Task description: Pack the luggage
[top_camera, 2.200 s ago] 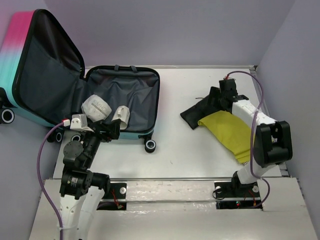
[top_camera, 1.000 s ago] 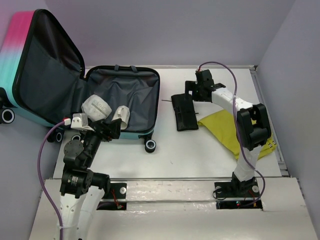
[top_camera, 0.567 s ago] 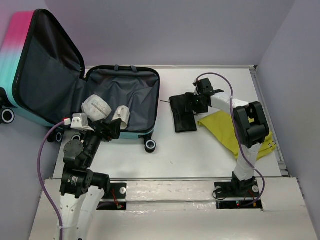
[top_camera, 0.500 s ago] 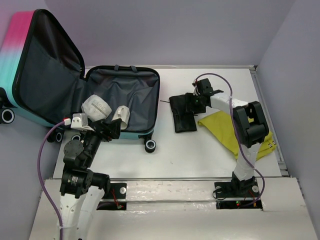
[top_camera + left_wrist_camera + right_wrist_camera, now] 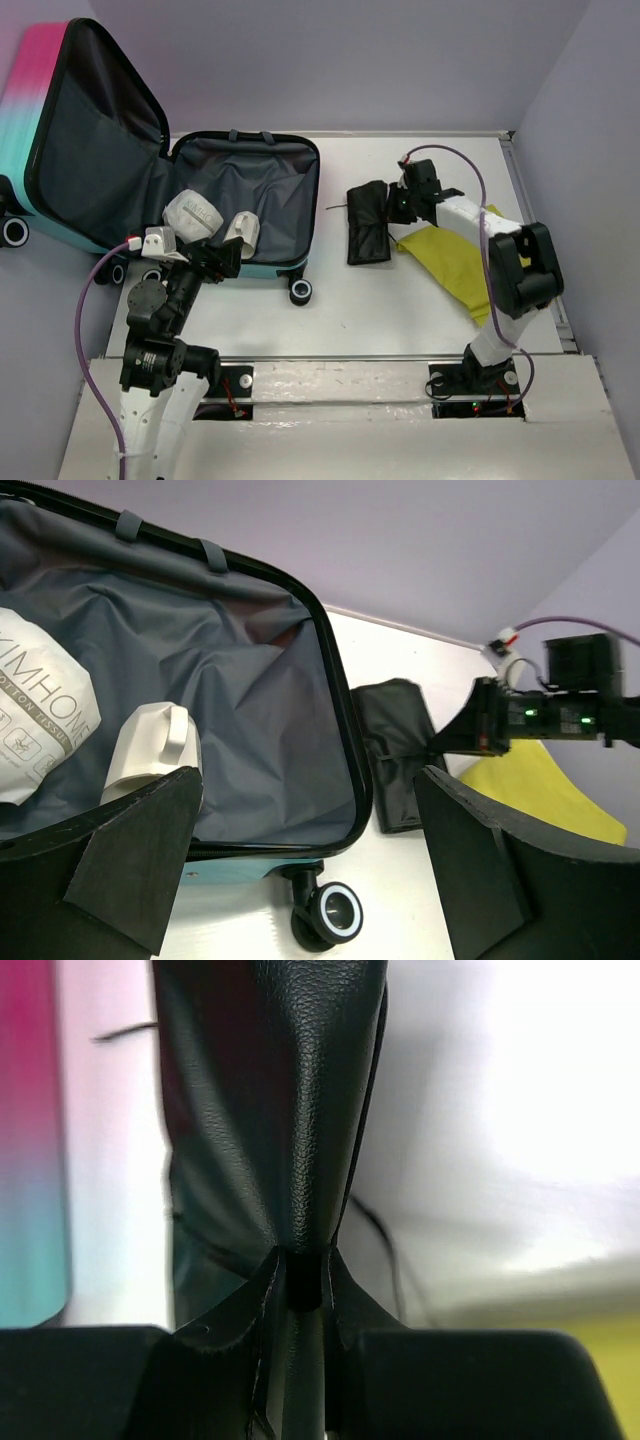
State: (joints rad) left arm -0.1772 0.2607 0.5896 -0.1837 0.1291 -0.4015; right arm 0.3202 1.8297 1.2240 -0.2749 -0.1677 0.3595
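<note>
The luggage (image 5: 300,170) lies open at the left, its pink-to-teal lid (image 5: 40,90) standing up and its dark grey lining (image 5: 260,720) showing. Inside lie a white printed bag (image 5: 192,215) and a small white item (image 5: 242,228). My left gripper (image 5: 225,258) hovers open at the luggage's near edge, nothing between its fingers (image 5: 140,860). A black leather pouch (image 5: 366,220) lies on the table right of the luggage. My right gripper (image 5: 395,205) is shut on the pouch's right edge; in the right wrist view the leather (image 5: 290,1110) bunches between the fingers.
A yellow cloth (image 5: 455,255) is spread on the table under my right arm, just short of the pouch's right side. A luggage wheel (image 5: 300,291) sticks out at the front corner. Purple walls close the table at the back and right.
My right gripper has closed on the black pouch's edge and shifted slightly right, pulling the edge up so the pouch looks narrower. The left arm has not moved.
</note>
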